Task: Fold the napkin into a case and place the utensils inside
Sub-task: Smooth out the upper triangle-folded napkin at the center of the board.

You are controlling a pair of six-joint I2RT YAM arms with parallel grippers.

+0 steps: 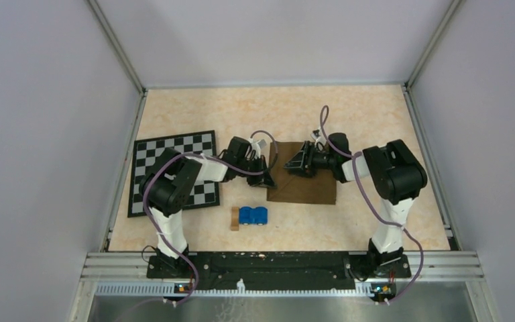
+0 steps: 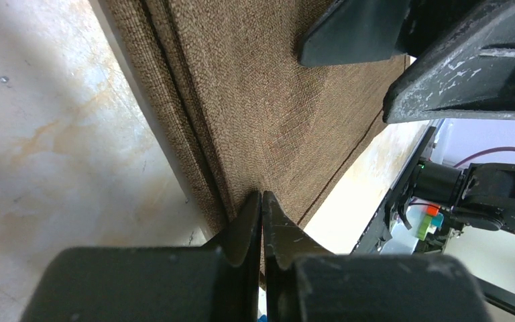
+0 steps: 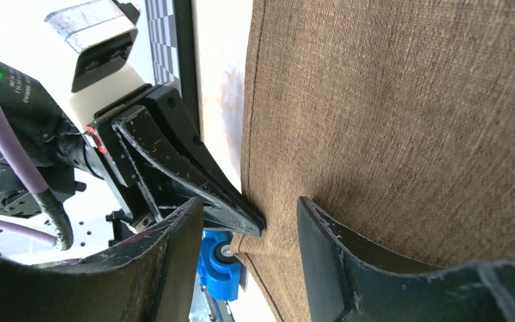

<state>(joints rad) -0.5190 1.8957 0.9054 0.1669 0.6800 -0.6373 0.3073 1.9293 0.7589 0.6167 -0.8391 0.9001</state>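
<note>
Tabletop (image 1: 375, 114): beige, marbled surface, metal rails along its edges. Lying directly on it:
- black-and-white checkered mat (image 1: 181, 144), flat, at the left side;
- dark brown napkin (image 1: 308, 191), centre, just right of the mat; layered edges along one side;
- small tan wooden block (image 1: 235, 219), near edge, touching a blue object (image 1: 253, 215) on its right.

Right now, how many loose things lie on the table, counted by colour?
Dark brown: 1, the folded cloth napkin
Black-and-white: 1, the checkered square mat
Blue: 1, the small plastic object
Tan: 1, the small wooden block
Total: 4
</note>
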